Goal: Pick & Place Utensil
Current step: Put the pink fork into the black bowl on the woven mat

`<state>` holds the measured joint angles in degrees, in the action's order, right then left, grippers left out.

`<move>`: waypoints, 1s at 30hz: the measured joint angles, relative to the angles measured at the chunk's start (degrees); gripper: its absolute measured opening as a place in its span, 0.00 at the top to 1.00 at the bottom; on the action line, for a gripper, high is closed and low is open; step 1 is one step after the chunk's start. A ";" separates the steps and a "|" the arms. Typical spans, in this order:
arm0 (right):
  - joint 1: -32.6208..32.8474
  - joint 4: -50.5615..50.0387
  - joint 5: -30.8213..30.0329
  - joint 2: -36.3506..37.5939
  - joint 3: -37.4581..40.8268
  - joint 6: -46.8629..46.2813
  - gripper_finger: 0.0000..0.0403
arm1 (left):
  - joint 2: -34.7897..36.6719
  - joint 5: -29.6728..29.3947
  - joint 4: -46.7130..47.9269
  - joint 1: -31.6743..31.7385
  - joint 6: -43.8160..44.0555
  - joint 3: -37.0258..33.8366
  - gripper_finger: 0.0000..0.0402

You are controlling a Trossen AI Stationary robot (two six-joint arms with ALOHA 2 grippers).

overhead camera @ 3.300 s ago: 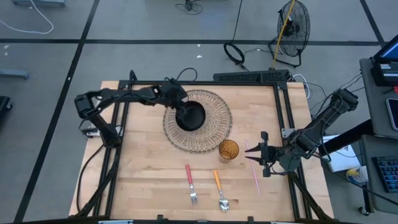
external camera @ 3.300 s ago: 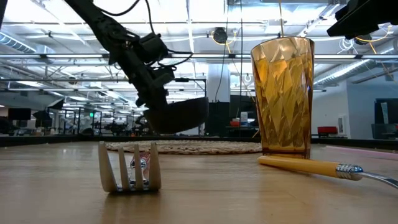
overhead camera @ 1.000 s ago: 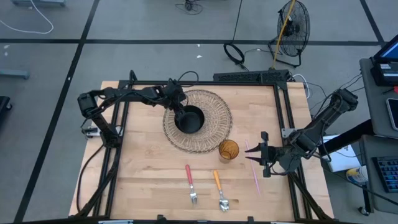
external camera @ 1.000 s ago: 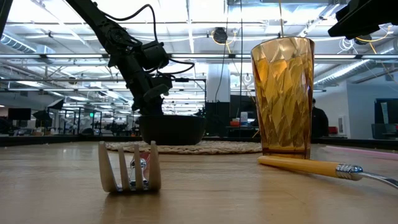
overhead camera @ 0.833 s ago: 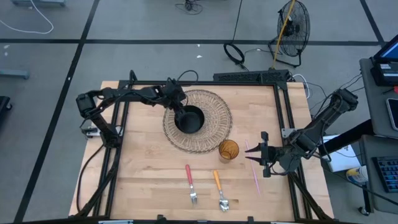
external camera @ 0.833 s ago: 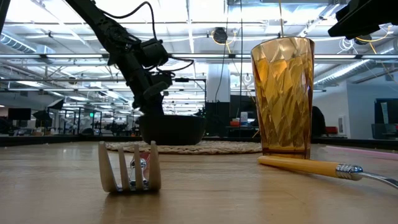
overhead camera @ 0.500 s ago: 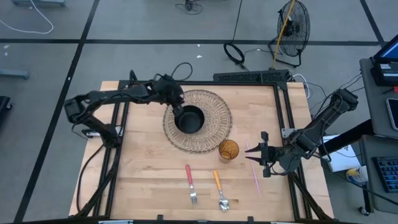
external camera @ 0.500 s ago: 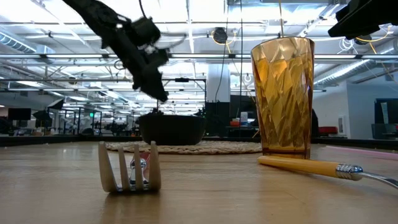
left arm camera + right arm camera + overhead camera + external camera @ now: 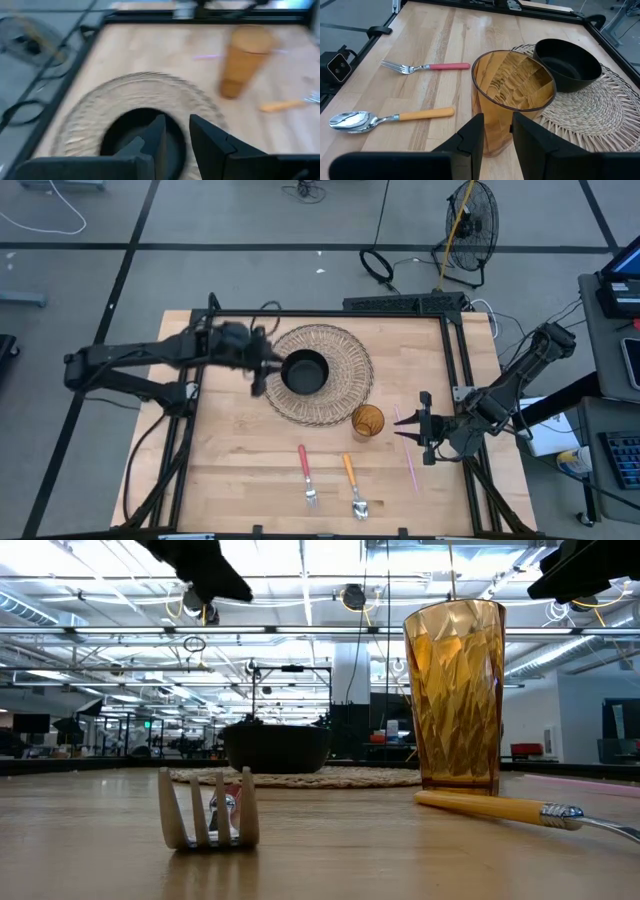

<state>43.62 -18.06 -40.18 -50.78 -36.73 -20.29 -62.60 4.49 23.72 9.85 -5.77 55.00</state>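
bowl: glossy black round bowl (image 9: 567,64) | mat: tan round woven straw placemat (image 9: 345,350), ringed weave | glass: amber faceted tumbler (image 9: 512,100), diamond pattern | fork: steel fork with red handle (image 9: 424,66) | spoon: steel spoon with orange handle (image 9: 387,118) | straw: thin pink straw (image 9: 409,462), lower right | table: pale wood-grain tabletop (image 9: 235,450), black frame

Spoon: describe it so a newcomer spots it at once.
Start at the round woven placemat, go to the amber glass at its near edge. Two utensils lie nearer the table's front: the spoon has the orange handle, the fork beside it a red one.
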 joint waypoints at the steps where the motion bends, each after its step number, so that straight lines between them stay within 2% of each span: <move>1: 0.00 0.02 0.00 0.00 0.00 0.00 0.78 | 0.25 0.00 1.02 -2.25 0.00 0.00 0.77; 5: -0.01 0.02 -0.02 0.00 0.00 0.23 0.78 | -0.96 -0.72 2.61 -11.18 0.34 -0.04 0.77; 8: -0.01 0.10 -0.03 0.00 0.00 0.98 0.78 | -3.57 -4.53 2.38 -17.05 0.38 -0.07 0.77; 13: 0.00 0.28 -0.02 0.00 0.00 1.40 0.78 | -7.87 -7.39 -0.26 -23.33 -0.52 -0.06 0.77; 23: -0.01 0.22 -0.02 0.00 0.00 0.25 0.78 | -17.95 -6.04 -8.06 -28.16 -0.49 -0.07 0.77; 30: 0.00 0.18 0.11 0.00 0.00 -0.14 0.78 | -21.64 -6.03 -12.86 -29.88 -0.03 -0.09 0.77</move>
<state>43.61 -17.88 -40.08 -50.78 -36.73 -20.44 -84.24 -1.54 10.86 -20.03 -5.80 54.92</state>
